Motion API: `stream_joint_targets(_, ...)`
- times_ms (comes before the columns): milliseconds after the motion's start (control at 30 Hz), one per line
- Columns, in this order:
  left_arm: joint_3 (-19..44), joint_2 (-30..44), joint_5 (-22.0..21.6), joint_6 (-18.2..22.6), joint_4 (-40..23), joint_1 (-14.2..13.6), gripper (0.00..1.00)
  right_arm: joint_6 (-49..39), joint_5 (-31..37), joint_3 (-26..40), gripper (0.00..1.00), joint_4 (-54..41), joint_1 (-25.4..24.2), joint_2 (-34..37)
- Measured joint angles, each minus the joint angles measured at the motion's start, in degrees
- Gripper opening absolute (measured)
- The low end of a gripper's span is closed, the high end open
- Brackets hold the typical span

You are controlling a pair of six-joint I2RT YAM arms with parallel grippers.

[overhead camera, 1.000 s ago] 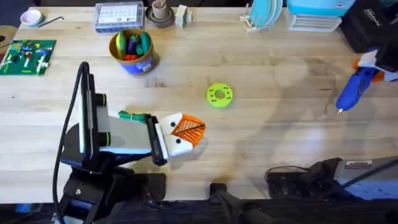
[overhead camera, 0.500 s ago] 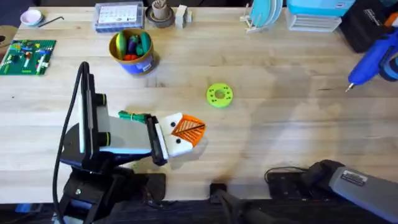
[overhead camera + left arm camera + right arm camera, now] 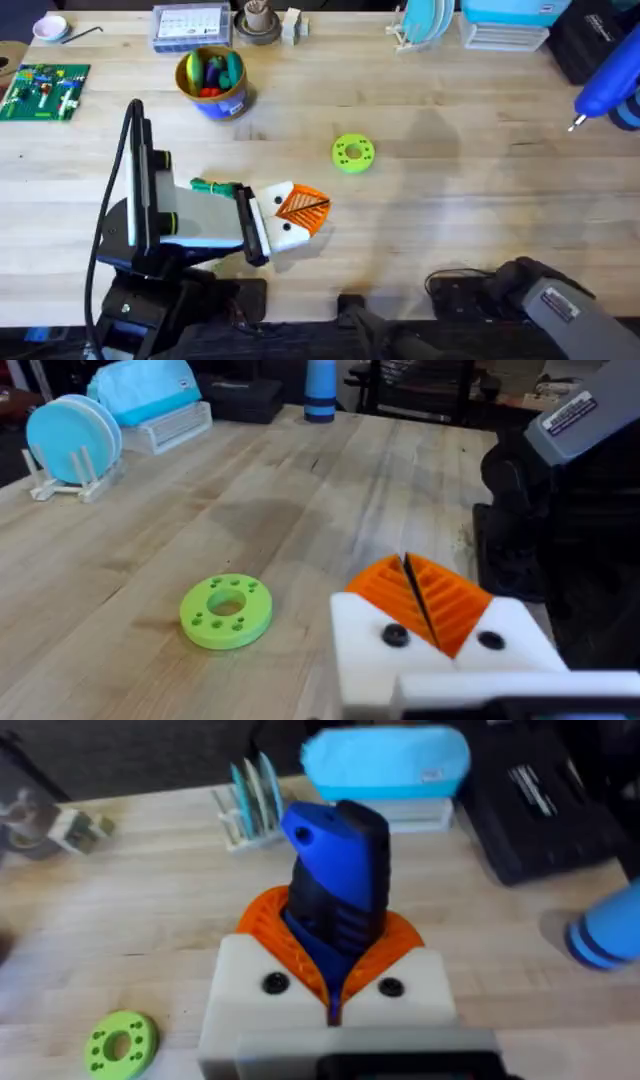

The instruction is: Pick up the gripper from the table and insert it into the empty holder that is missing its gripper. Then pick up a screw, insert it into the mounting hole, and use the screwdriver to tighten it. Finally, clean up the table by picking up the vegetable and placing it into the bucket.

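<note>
Left gripper rests low on the table, orange pads pressed together, nothing between them. Green disc lies just beyond. Right gripper clamps the blue screwdriver, raised at the far right edge. Bucket stands far left.

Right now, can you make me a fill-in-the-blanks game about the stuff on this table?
1. The right end effector is holding the blue ____.
2. The round disc with holes in the middle of the table is coloured ____.
3. The bucket has a blue outside and a ____ rim.
4. The orange pads of the left end effector are pressed ____.

Missing words: screwdriver; green; yellow; together
</note>
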Motion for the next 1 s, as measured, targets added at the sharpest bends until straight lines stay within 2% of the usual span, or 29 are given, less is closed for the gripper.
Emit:
stream_joint_targets(100, 0.00, 0.00, 0.00, 0.00, 0.00, 0.00, 0.015, -0.34, -4.15, -6.90, 0.020, 5.19, 0.01, -4.92)
stream_joint_targets(233, 0.00, 0.01, 0.00, 0.00, -0.01, 0.00, 0.015, 2.17, -11.40, -21.00, 0.020, 18.15, 2.13, -8.84)
stream_joint_targets(367, 0.00, 0.00, 0.02, -0.01, 0.01, 0.00, 0.015, 5.68, -16.96, -33.16, 0.020, 33.07, 9.13, -10.03)
stream_joint_targets(467, 0.00, 0.02, 0.03, 0.00, -0.01, 0.00, 0.015, 7.29, -19.16, -38.04, 0.020, 42.19, 16.60, -10.59)
stream_joint_targets(733, 0.00, 0.00, 0.02, 0.00, 0.02, 0.00, 0.015, 9.57, -18.18, -40.17, 0.020, 65.90, 38.97, -7.62)
stream_joint_targets(867, 0.00, 0.02, 0.02, 0.00, -0.01, 0.00, 0.015, 11.61, -16.77, -40.17, 0.020, 76.86, 46.21, -4.32)
stream_joint_targets(1000, 0.00, 0.01, 0.02, 0.00, -0.01, 0.00, 0.015, 13.73, -16.10, -40.19, 0.020, 84.77, 51.00, -0.56)
